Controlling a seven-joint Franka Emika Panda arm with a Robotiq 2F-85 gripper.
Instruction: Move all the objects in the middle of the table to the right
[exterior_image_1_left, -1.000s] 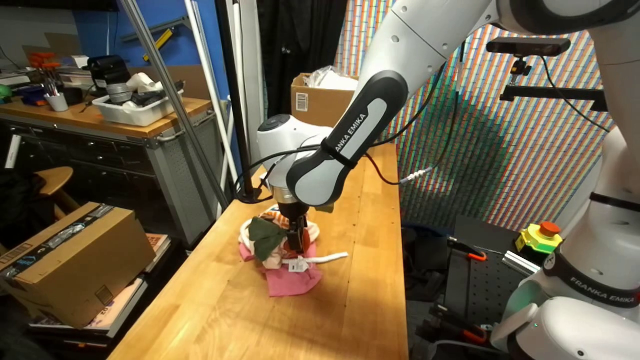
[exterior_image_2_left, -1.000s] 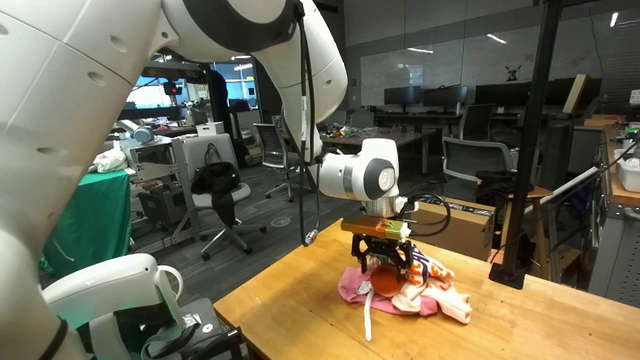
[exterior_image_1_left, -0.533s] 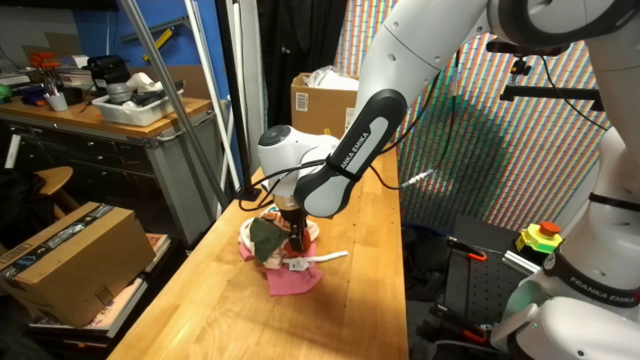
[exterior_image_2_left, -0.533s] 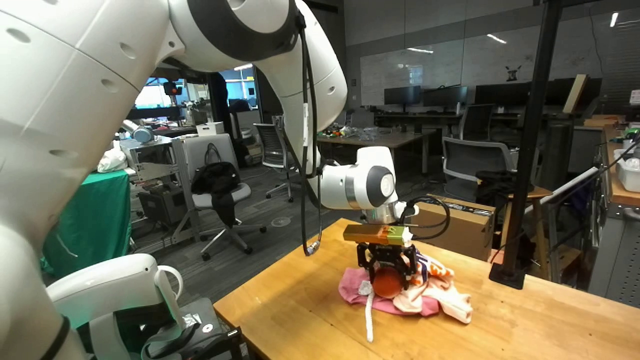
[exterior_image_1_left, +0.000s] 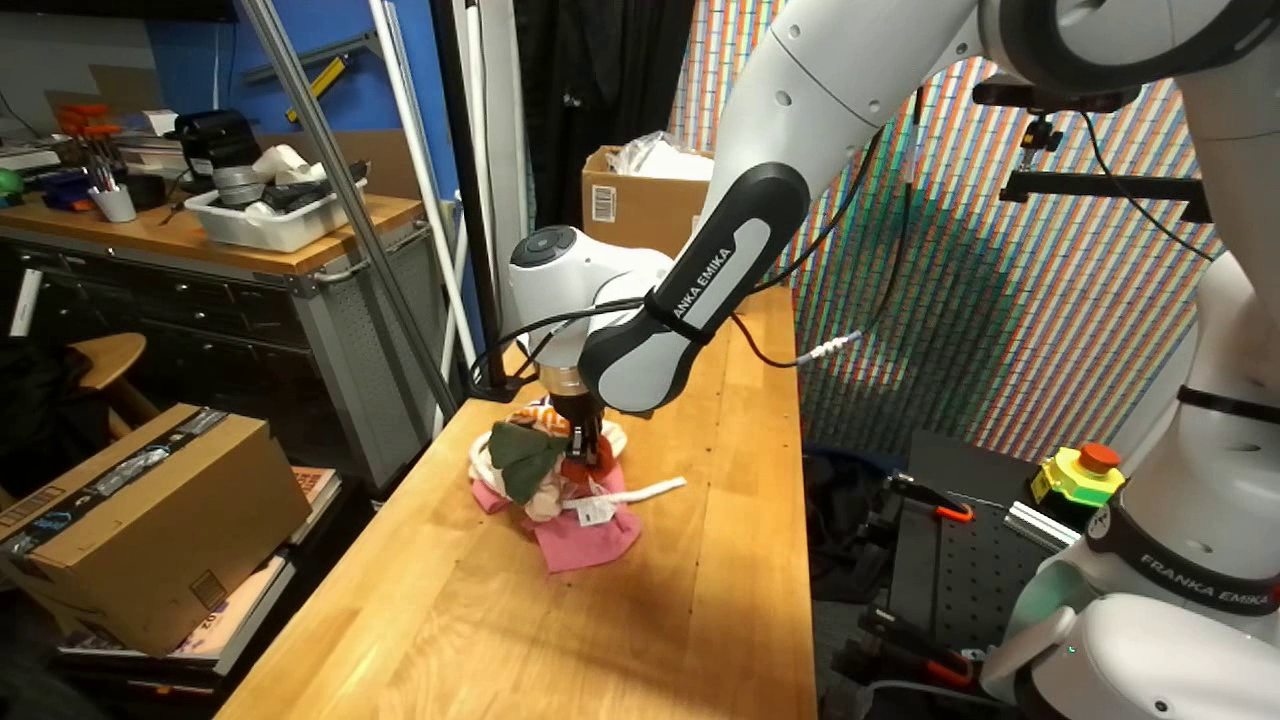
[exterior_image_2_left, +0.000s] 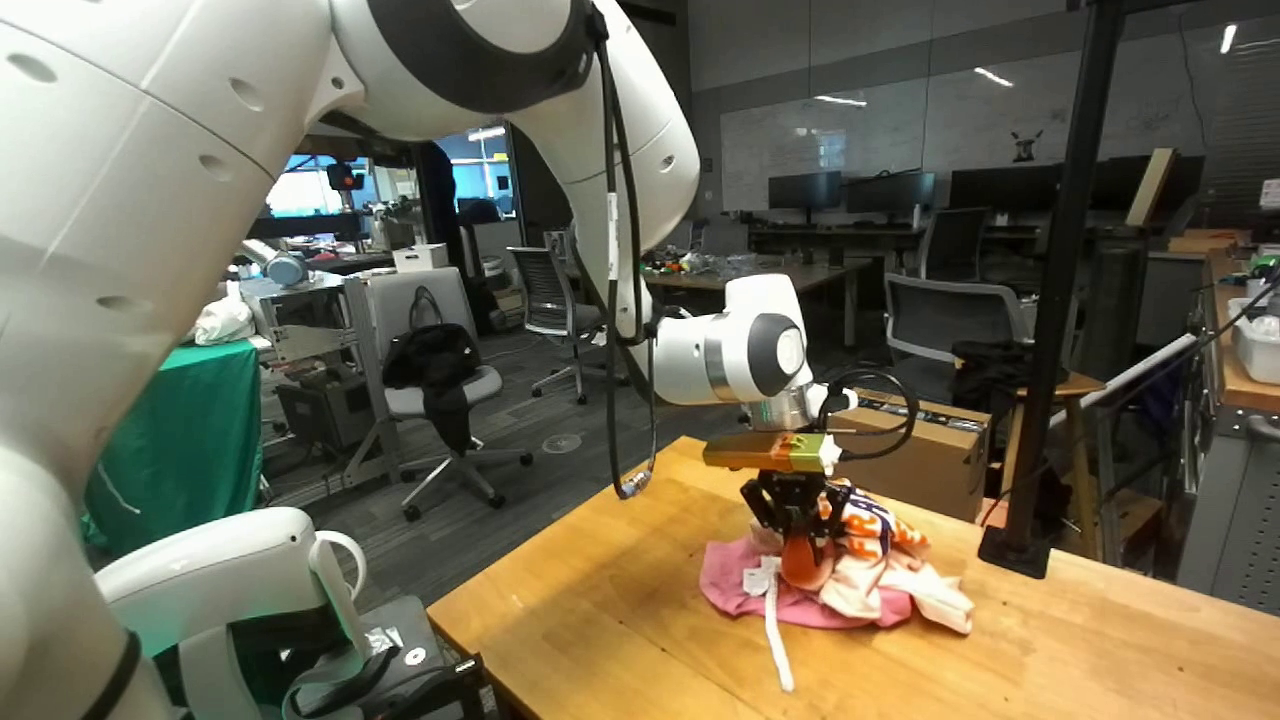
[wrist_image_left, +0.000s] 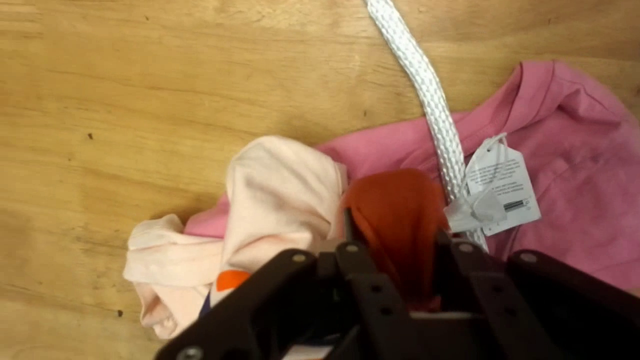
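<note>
A loose heap of soft things lies on the wooden table (exterior_image_1_left: 620, 650): pink cloth (wrist_image_left: 585, 195), peach cloth (wrist_image_left: 280, 185) with orange and navy print, dark green cloth (exterior_image_1_left: 524, 462), and a white cord (wrist_image_left: 425, 85). A white tag (wrist_image_left: 507, 185) rests on the pink cloth. On top is an orange-red soft object (exterior_image_2_left: 805, 568), pinched into folds. My gripper (wrist_image_left: 395, 230) points down over the heap, shut on this orange-red object, with fingers pressing both sides. Whether the orange-red object joins another cloth, I cannot tell. The gripper hides part of the heap in both exterior views.
A black pole on a base (exterior_image_2_left: 1013, 553) stands on the table edge beside the heap. At the table's far end is a cardboard box (exterior_image_1_left: 645, 205). Another cardboard box (exterior_image_1_left: 160, 530) sits off the table, on the side away from the robot.
The gripper went down around the orange-red object, closed on it and squeezed it, then rose a little. The whole heap has slid slightly, away from the robot and toward the pole.
</note>
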